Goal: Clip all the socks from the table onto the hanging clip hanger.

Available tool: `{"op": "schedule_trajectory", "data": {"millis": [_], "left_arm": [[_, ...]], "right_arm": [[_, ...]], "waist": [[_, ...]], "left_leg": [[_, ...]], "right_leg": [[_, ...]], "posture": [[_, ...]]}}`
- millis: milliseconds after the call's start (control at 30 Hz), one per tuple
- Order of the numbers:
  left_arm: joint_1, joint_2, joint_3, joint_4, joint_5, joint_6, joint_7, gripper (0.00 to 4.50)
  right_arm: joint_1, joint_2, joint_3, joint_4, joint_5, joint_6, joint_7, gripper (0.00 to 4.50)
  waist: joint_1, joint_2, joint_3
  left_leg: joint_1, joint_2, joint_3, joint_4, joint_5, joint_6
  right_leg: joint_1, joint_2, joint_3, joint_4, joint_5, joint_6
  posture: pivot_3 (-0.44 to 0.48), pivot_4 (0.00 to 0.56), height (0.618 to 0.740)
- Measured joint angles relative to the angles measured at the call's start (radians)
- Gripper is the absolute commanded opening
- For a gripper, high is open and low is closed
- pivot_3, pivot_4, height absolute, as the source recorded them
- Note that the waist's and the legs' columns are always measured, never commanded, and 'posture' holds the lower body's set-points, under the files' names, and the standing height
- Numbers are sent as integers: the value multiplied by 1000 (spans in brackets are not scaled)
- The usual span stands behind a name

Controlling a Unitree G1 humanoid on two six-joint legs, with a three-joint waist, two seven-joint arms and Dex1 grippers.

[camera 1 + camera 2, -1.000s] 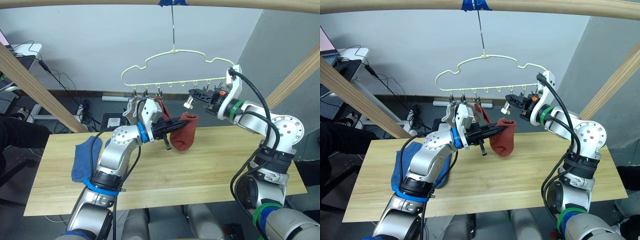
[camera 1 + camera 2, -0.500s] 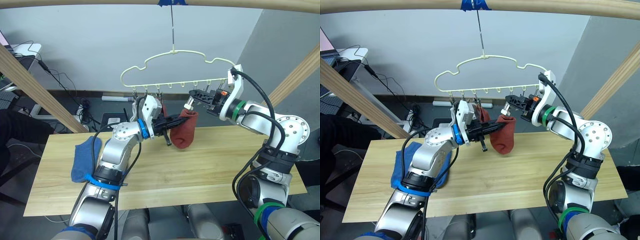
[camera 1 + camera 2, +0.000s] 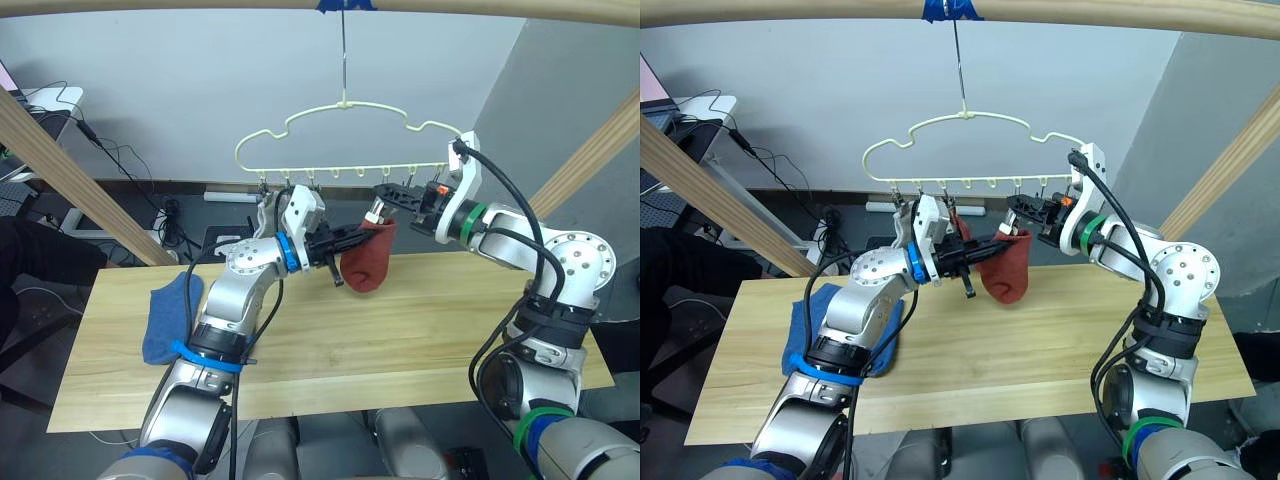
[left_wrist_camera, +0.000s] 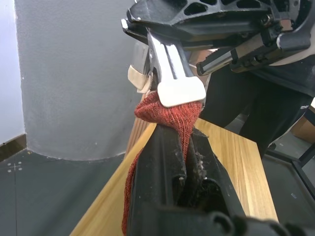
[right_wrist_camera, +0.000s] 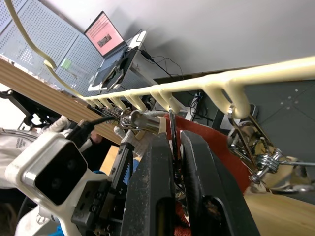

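A grey wall stands behind a long light-wood tabletop (image 3: pixel 400 330), with a wooden beam (image 3: pixel 320 6) running across above. From the beam hangs the pale yellow clip hanger (image 3: pixel 345 135), its row of small clips along the lower bar. A blue sock (image 3: pixel 165 315) lies on the tabletop toward the robot's left end. A rust red sock (image 3: pixel 365 262) hangs in the air just under the hanger's bar, above the tabletop. The left end effector (image 3: pixel 352 238) has its fingers closed on the upper edge of this sock. The right end effector (image 3: pixel 385 195) is up at the bar, its fingers pressed together around a silver clip (image 4: pixel 174 78) whose pale tip touches the top of the sock.
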Motion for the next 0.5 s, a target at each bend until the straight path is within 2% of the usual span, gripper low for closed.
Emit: {"op": "schedule_trajectory", "data": {"millis": [167, 300, 500], "left_arm": [[-10, -2, 0, 14, 3, -1, 0, 11], [-16, -2, 0, 14, 4, -1, -2, 0], [-19, -7, 0, 14, 4, -4, -1, 0]], "right_arm": [[18, -25, 36, -13, -3, -29, 24, 0], [26, -42, 58, -21, -5, -53, 38, 1225], [36, -43, 73, -18, -2, -53, 41, 3423]], "waist": [[1, 0, 0], [1, 0, 0], [1, 0, 0]], "left_leg": [[0, 0, 0, 0, 0, 0], [0, 0, 0, 0, 0, 0], [0, 0, 0, 0, 0, 0]], "right_leg": [[0, 0, 0, 0, 0, 0], [0, 0, 0, 0, 0, 0], [0, 0, 0, 0, 0, 0]], "posture": [[-153, 271, 740], [-151, 269, 740], [-150, 262, 740]]}}
